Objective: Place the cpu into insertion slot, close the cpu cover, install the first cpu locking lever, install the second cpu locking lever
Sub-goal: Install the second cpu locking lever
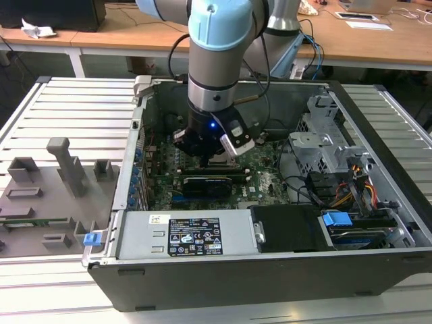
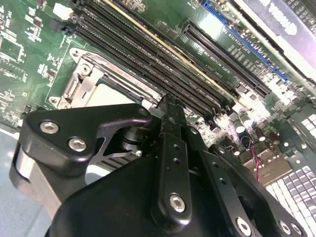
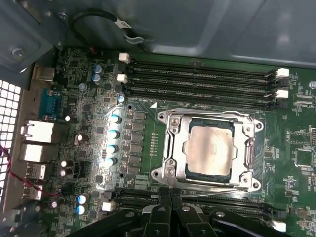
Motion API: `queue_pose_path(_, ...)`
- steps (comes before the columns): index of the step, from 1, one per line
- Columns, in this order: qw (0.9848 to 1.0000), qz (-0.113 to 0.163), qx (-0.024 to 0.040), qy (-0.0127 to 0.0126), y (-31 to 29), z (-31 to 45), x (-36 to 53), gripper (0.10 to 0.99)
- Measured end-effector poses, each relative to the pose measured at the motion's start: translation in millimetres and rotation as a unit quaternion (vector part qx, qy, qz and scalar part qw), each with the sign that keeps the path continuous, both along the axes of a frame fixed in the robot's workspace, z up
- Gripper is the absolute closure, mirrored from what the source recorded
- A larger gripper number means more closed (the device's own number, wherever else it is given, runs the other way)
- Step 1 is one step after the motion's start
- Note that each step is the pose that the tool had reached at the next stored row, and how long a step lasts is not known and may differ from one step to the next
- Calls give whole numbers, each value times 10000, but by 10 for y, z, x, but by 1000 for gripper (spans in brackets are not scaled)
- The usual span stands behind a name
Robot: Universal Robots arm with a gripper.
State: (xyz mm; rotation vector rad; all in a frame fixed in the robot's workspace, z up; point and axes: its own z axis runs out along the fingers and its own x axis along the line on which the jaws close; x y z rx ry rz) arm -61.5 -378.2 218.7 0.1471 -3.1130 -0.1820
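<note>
Black fingers point(image 3: 170, 210) of the gripper point(image 3: 170, 195) stood pressed together w/ nothing between them, tips meeting just at the edge of the socket. In the second wrist view the same fingers point(image 2: 170, 148) ran up as one narrow black bar, tip ending right by the socket's corner; whether the tip touched metal, can't tell.

The cpu point(image 3: 210, 147), pale silvery-beige, sat flat in the insertion slot point(image 3: 210, 174), squared w/ the frame. The cpu cover point(image 3: 176, 148), thin silver frame, lay down over it, chip top showing thru the window. In the second wrist view only a pale part of the cpu point(image 2: 106, 95) showed past the gripper body, cover edge point(image 2: 91, 74) beside it. A thin silver lever point(image 3: 212, 186) ran along the socket side nearest the fingers.

Long black memory slots point(image 3: 202, 79) flanked the socket on the far side, more just beside the fingertips. All on the green motherboard point(image 3: 84, 148).

In the exterior view the arm point(image 1: 212, 61), grey w/ light-blue caps, came straight down into the open computer case point(image 1: 128, 250), wrist vertical, gripper point(image 1: 210, 160) low over the board, near the case's middle-back. A grey tray w/ holders point(image 1: 57, 182) lay outside the case at the exterior view's left.
</note>
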Motion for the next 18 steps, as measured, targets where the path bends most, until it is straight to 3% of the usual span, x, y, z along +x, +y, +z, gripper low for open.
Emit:
queue_pose_path(6, 10000, -1, 86, 0, -8, -70, -23, 980)
queue_pose_path(11, 9994, 0, 354, -1, -53, -86, -36, 980)
queue_pose_path(16, 9992, -1, 407, 0, -75, -125, -70, 980)
queue_pose_path(18, 9990, 1, 456, -1, -81, -134, -80, 980)
